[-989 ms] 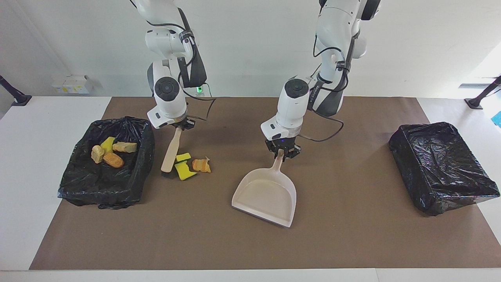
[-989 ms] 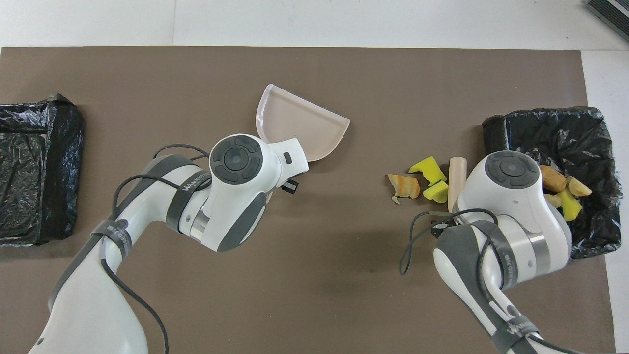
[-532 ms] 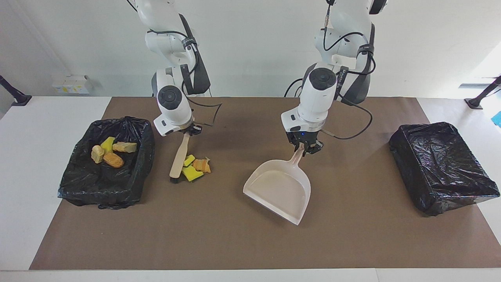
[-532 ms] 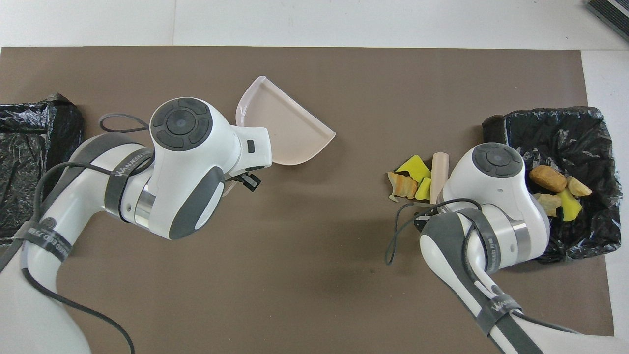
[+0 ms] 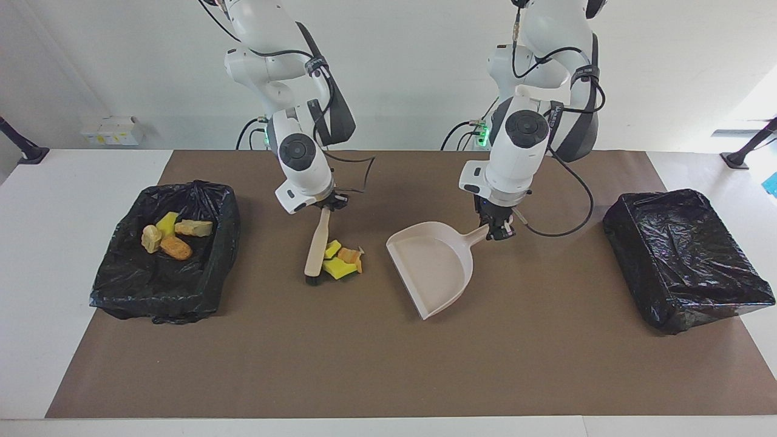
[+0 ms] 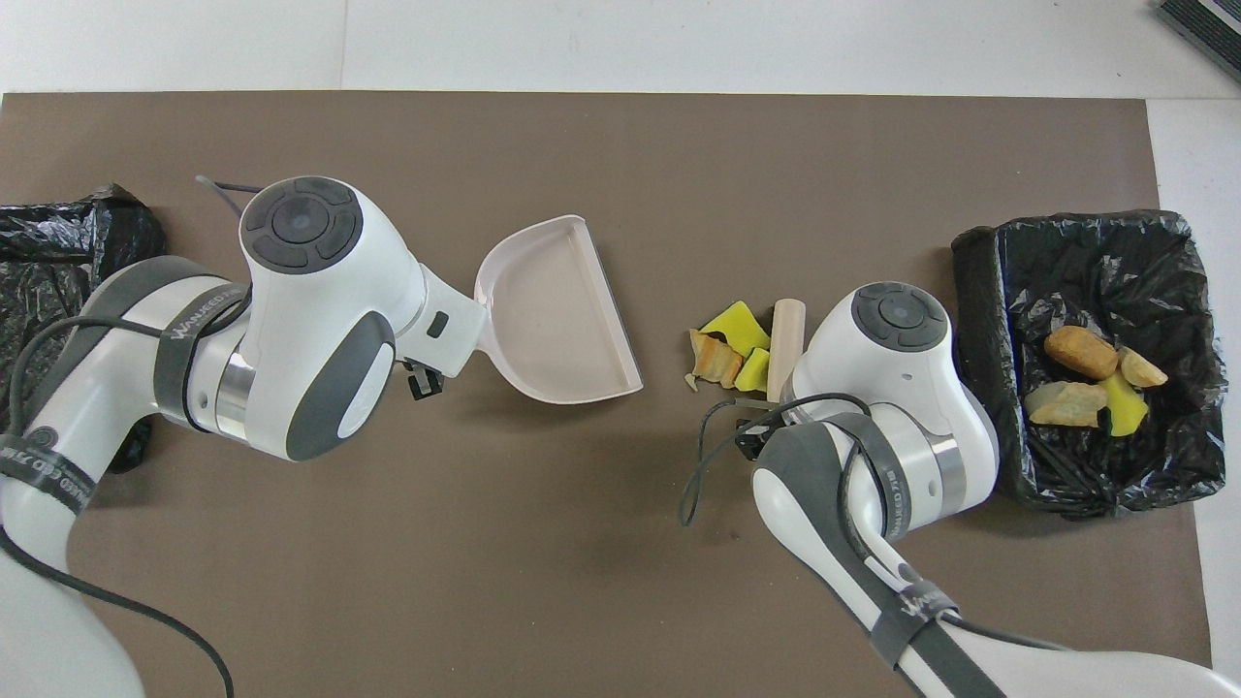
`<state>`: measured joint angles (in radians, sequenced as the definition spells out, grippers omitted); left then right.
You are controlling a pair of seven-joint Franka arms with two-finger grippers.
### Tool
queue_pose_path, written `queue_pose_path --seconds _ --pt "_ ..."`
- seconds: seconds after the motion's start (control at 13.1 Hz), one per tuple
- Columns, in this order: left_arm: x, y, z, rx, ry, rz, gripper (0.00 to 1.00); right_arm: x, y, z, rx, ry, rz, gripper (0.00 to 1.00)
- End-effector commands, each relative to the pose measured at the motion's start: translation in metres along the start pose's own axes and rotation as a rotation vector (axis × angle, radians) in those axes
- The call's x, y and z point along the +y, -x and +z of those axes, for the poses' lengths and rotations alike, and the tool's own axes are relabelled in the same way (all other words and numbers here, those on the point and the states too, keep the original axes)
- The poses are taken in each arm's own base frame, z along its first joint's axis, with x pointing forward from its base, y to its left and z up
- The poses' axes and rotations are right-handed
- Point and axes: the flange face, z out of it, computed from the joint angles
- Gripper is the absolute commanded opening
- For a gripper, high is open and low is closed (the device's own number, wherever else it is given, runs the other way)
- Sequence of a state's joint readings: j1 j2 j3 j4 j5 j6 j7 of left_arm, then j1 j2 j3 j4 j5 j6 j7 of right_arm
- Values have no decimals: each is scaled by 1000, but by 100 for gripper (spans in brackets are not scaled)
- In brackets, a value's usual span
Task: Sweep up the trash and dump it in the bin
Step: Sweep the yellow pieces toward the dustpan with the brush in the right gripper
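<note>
1. Since a second ago, my right gripper (image 5: 323,206) is pushing the wooden-handled brush (image 5: 317,250) and three little trash lumps (image 5: 343,262) away from the black-bagged bin (image 5: 226,224), toward the middle of the brown mat (image 5: 376,370).
2. My left gripper (image 5: 499,229) is turning the beige plastic dustpan (image 5: 432,267) so its open mouth is facing the lumps.
3. Both grippers are pinching tight: the right on the brush handle, the left on the dustpan handle.
4. Four more lumps (image 5: 170,235) are lying in that bin.
5. A second black-bagged bin (image 5: 683,258) is sitting at my left arm's end.
</note>
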<state>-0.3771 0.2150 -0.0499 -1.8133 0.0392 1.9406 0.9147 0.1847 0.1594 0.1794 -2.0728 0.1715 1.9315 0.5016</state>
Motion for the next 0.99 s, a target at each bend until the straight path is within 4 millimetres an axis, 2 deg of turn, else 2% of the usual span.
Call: queue_pose_path --seconds 0.0,0.15,0.38,0.61,0.68,0.91 --pt "15 2 14 -60 -9 102 0 -23 -4 2 -40 -78 61 0" --pt "20 -5 24 -71 -3 118 0 -37 0 6 -44 -107 88 0" --pt "30 -13 30 -64 -14 135 0 -49 -3 -4 -61 -166 121 0" --pt "30 -17 40 -46 -34 143 0 -94 5 11 -59 -184 77 0" --pt "29 -18 41 -36 -45 146 0 -100 4 14 -47 -198 73 0" --pt "32 -29 53 -13 -71 168 0 -137 29 11 -51 -227 15 0"
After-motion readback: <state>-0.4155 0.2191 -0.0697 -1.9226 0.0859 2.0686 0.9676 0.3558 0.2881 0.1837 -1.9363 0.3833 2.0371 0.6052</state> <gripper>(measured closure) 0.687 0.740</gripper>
